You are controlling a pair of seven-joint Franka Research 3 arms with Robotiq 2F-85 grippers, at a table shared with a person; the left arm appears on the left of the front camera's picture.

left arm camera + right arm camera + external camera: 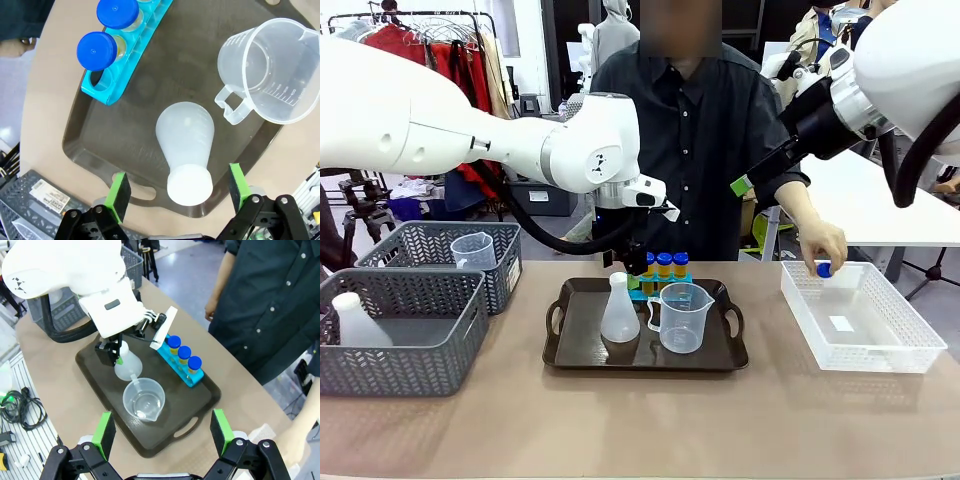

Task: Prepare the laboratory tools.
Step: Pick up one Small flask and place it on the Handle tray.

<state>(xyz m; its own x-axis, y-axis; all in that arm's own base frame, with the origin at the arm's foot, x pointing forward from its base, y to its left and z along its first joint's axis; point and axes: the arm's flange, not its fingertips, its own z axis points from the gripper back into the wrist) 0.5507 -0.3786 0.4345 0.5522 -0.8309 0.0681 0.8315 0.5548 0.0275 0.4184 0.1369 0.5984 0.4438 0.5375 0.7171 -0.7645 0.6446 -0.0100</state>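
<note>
The dark tray (pixel 645 360) sits mid-table and carries most of the kit, with grey baskets (pixel 400 330) off to the robot's left and a clear bin (pixel 910 350) to its right, where the person's hand (pixel 825 243) holds a blue-capped tube (pixel 824 269) at the rim. On the tray the measuring jug (pixel 680 317) stands at the front right; it looks like thin, empty plastic, so probably light and a little springy, and the handle (pixel 231 104) or the rim would be the sensible place to pinch, since the smooth round wall could slip. Beside it on the left stands the flask (pixel 619 312), translucent white and apparently empty, likely light and easy to tip; its narrow neck (pixel 189 175) seems the best place to take hold, the wide sloping body offering little purchase. The left gripper (pixel 175 192) hangs spread directly above that neck, its green pads to either side and not touching. The right gripper (pixel 163 432) is also spread, high above the table and holding nothing. Behind the jug, the small blue rack (pixel 127 52) holds three capped tubes (pixel 184 356) of amber liquid; these are small, smooth and probably top-heavy, best gripped around the cap or just under it.
</note>
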